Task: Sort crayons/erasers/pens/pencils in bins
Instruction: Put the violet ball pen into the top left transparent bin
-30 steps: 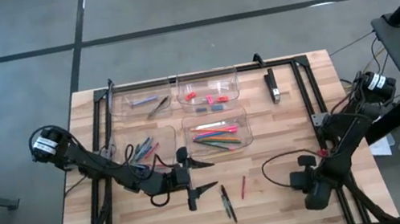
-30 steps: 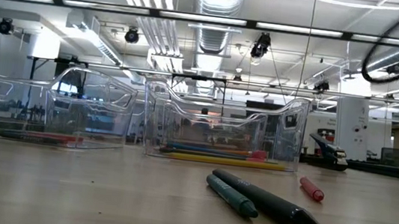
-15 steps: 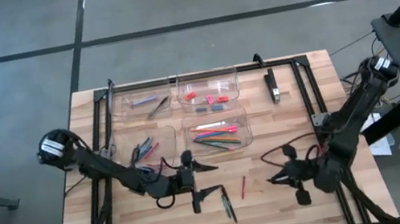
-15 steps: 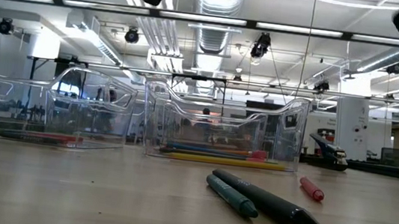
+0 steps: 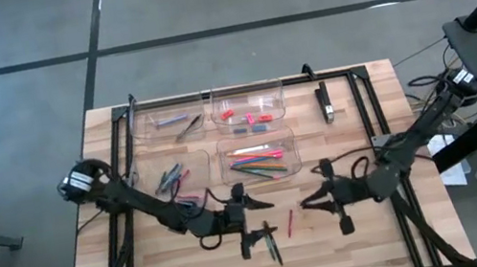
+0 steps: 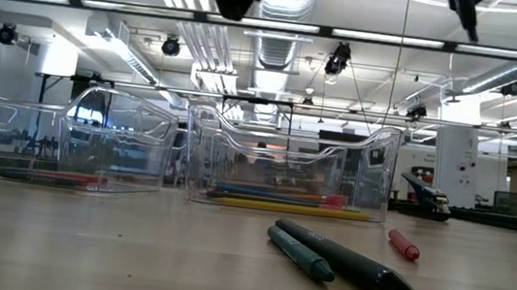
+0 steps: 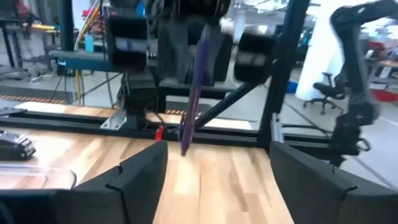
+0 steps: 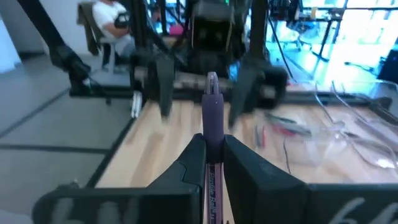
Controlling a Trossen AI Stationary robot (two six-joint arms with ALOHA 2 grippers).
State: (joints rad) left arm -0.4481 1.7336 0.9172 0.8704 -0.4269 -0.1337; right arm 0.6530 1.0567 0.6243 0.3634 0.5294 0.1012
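Observation:
My right gripper [image 5: 307, 205] hovers over the table's middle, shut on a purple pen [image 8: 212, 106] that points at my left gripper [image 5: 265, 219]. That gripper faces it, open, fingers either side of the pen's free end [image 7: 185, 148] without touching. Two dark pens [image 5: 271, 242] and a red crayon [image 5: 289, 223] lie flat on the wood below; the low view shows those pens [image 6: 343, 262] and the crayon [image 6: 403, 245]. Four clear bins [image 5: 254, 136] stand behind, holding pens, erasers and pencils. My right gripper pinches the purple pen between its two fingers [image 8: 186, 162], which lie along it. The pen's shaft [image 8: 211, 155] runs far back between them and its front end sticks out past the fingertips. It comes from the table's right, and the pen is lifted clear.
A black metal frame [image 5: 240, 87] runs round the work area, with a thick black-and-silver bar [image 5: 325, 103] by its far right side. Cables loop near both arms. Bare wood lies along the near edge. A person sits in the room beyond, seen in the right wrist view.
My right arm has swung out from the near right corner toward the table's middle, turning its gripper to face the left one. My left gripper has slid a little to the right toward it. The things on the table have stayed put.

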